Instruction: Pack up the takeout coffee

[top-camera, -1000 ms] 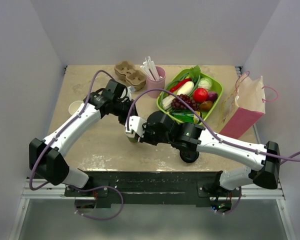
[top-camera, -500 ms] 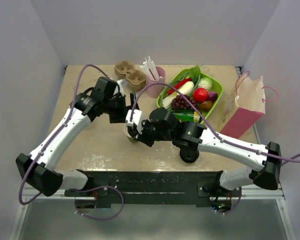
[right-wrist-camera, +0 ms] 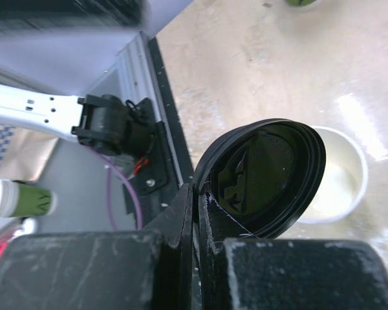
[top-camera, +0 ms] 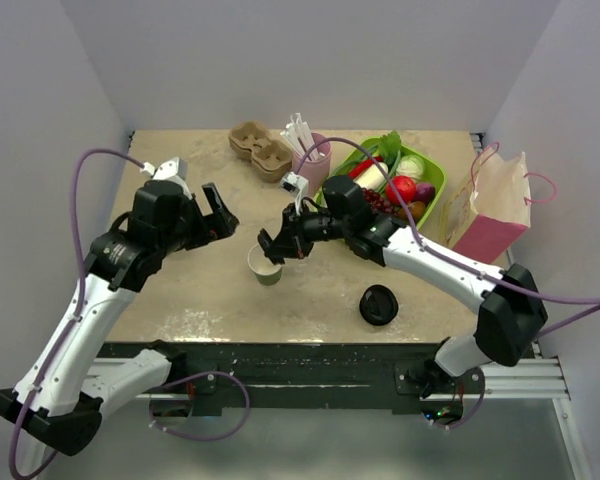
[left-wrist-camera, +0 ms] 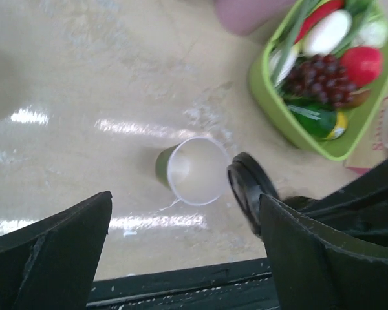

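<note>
Top external: we look down from above and behind the near edge toward the far wall point(top-camera: 310, 60), far enough back to hold the whole table point(top-camera: 210, 300).
Left wrist: we hang over the table's middle, looking steeply down between our spread fingers point(left-wrist-camera: 52, 252), far side at the top, the green cup point(left-wrist-camera: 194, 171) mid-frame.
Right wrist: we sit very near, looking past our closed fingers point(right-wrist-camera: 297, 271) and the black lid point(right-wrist-camera: 262, 177) toward the black bracket point(right-wrist-camera: 110, 123) off the near left edge.
Shared: all three hold cup and lid; top and left wrist share the green tray point(left-wrist-camera: 262, 87).
</note>
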